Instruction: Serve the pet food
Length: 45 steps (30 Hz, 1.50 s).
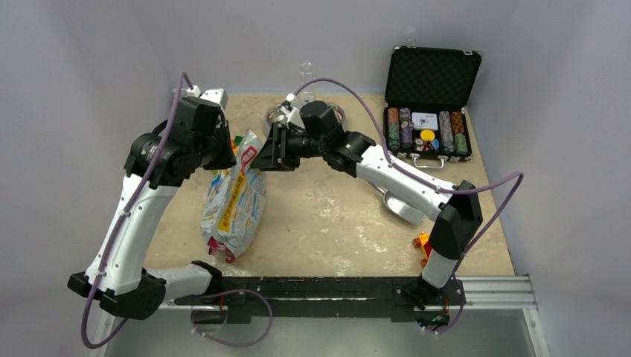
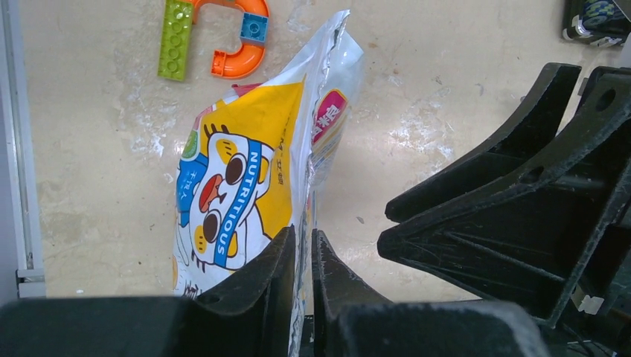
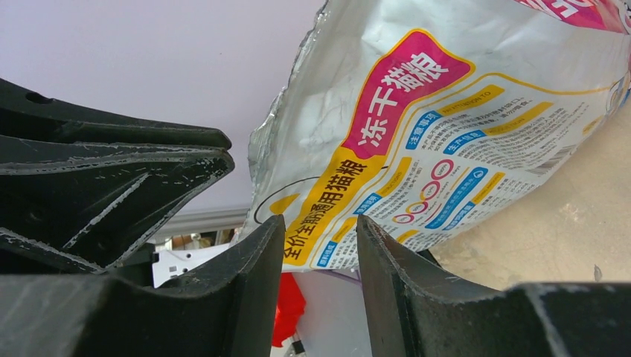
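The pet food itself is hidden. A white, pink and yellow printed foil bag [image 1: 236, 197] lies on the table with its top end raised between both arms. My left gripper [image 2: 303, 232] is shut on a thin edge of the bag [image 2: 245, 163], which runs up between the two pads. From the right, my right gripper [image 3: 320, 219] reaches the same top end of the bag [image 3: 446, 111]. Its jaws stand apart, and the bag's edge sits just beyond the fingertips. In the top view, the left gripper [image 1: 232, 152] and right gripper [image 1: 262, 155] nearly meet.
A steel bowl [image 1: 274, 117] and a glass flask [image 1: 306, 74] stand at the back, behind the right wrist. An open case of poker chips [image 1: 429, 104] is at the back right. Toy bricks [image 2: 216, 37] lie by the bag, and a white object [image 1: 402, 208] sits under the right arm.
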{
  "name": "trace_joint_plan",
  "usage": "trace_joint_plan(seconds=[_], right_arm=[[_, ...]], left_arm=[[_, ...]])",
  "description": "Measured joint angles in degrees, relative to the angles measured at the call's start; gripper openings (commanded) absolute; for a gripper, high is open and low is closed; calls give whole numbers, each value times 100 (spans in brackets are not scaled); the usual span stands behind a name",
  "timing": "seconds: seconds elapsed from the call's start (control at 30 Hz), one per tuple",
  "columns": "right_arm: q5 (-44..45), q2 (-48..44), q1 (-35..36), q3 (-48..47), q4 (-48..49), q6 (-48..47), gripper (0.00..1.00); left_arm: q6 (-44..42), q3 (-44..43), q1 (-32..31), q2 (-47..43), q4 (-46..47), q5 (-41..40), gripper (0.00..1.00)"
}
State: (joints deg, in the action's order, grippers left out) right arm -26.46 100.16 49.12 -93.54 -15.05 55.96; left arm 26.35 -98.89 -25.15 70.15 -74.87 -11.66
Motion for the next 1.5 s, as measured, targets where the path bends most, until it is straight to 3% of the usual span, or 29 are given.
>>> trace_joint_plan(seconds=[0.47,0.87,0.93,1.1,1.3,1.5], right_arm=[[0,0,0,-107,-81,-26,42],[22,0,52,-232,-125,-55,39],[22,15,70,-269,-133,-61,38],[39,219,103,-485,-170,-74,39],[133,269,118,-494,-372,-107,46],[76,127,-44,-109,-544,-498,60]], left_arm=[[-2,378,0,-275,33,61,17],[-7,656,0,-254,136,92,7],[-7,702,0,-262,177,101,0],[-42,874,0,-304,369,269,0],[-39,1471,22,-745,931,728,0],[313,1622,164,-1047,1045,868,0]])
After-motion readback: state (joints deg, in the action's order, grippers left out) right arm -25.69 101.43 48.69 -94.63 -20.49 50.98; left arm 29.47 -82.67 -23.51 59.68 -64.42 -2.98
